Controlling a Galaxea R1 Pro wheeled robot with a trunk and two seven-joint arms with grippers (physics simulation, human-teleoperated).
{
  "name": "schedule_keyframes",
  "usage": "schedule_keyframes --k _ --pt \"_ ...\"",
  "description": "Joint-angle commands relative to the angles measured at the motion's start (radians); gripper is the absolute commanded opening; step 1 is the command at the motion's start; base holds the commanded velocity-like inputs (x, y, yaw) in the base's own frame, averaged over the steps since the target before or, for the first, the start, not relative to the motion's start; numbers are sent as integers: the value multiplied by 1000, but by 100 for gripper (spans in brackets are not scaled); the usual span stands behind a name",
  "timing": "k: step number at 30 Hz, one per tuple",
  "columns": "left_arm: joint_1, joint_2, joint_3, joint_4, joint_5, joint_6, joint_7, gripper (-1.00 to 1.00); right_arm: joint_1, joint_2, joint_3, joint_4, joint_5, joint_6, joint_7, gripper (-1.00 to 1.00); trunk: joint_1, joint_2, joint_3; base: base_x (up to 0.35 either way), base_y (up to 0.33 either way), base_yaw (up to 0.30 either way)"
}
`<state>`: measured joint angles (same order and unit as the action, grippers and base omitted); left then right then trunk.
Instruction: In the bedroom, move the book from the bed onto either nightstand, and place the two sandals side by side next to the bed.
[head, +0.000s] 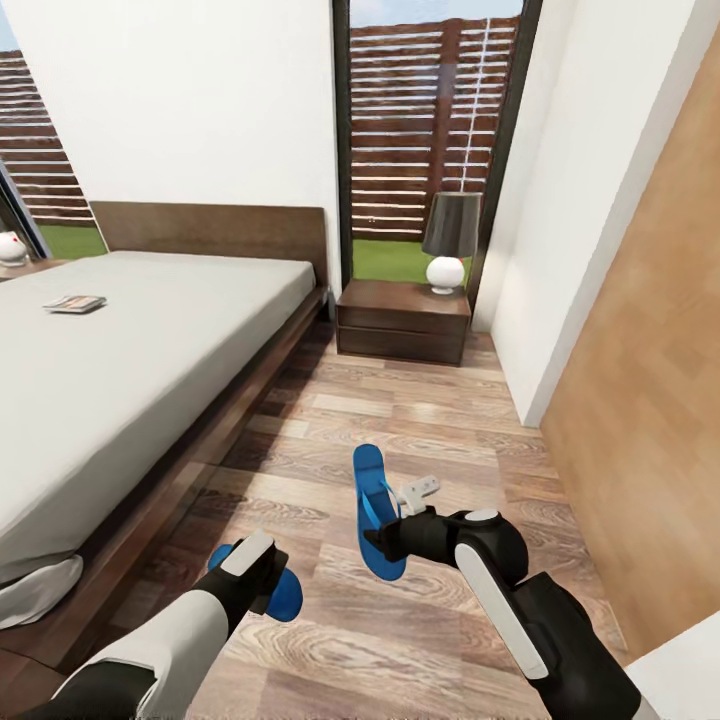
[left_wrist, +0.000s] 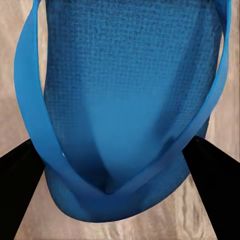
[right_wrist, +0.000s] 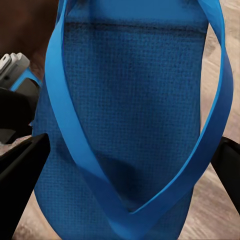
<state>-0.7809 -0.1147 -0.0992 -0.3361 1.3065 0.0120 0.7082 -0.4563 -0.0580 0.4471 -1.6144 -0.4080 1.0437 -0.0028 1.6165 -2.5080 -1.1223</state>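
Each gripper holds one bright blue sandal above the wood floor beside the bed (head: 150, 350). My left gripper (head: 262, 585) is shut on a sandal (head: 285, 595), whose sole (left_wrist: 125, 100) shows in the left wrist view with a dark finger on either side. My right gripper (head: 385, 538) is shut on the other sandal (head: 372, 490), which points toward the nightstand (head: 403, 320); its strap (right_wrist: 75, 130) runs between the fingers. The book (head: 75, 303) lies flat on the grey mattress near the headboard, far from both grippers.
A black-shaded lamp with a white base (head: 449, 240) stands on the nightstand. A second low cabinet top with a white object (head: 12, 248) is beyond the bed's far side. A white wall and wood panel (head: 640, 380) close in on the right.
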Motion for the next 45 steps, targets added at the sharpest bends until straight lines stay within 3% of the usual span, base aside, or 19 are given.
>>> schedule_keyframes --k 1,6,13,21,45 --pt "-17 1 -8 -1 2 1 8 -100 -1 -1 0 -1 -1 3 1 -100 0 -1 -5 0 0 0" --pt "-70 1 -9 1 0 3 13 -100 -1 -2 0 -1 -1 3 1 -100 2 -2 -24 0 0 0" --pt "-84 0 -7 2 0 -4 15 -100 -1 -2 7 -1 -2 3 1 -100 6 -3 -51 0 0 0" --pt "-82 1 -5 2 8 -49 35 -100 -1 -2 7 -1 -2 3 1 -100 9 -5 -82 0 0 0" --pt "-48 9 -2 3 13 -61 49 -100 -1 -2 4 -1 -2 3 1 -100 20 -11 -175 0 0 0"
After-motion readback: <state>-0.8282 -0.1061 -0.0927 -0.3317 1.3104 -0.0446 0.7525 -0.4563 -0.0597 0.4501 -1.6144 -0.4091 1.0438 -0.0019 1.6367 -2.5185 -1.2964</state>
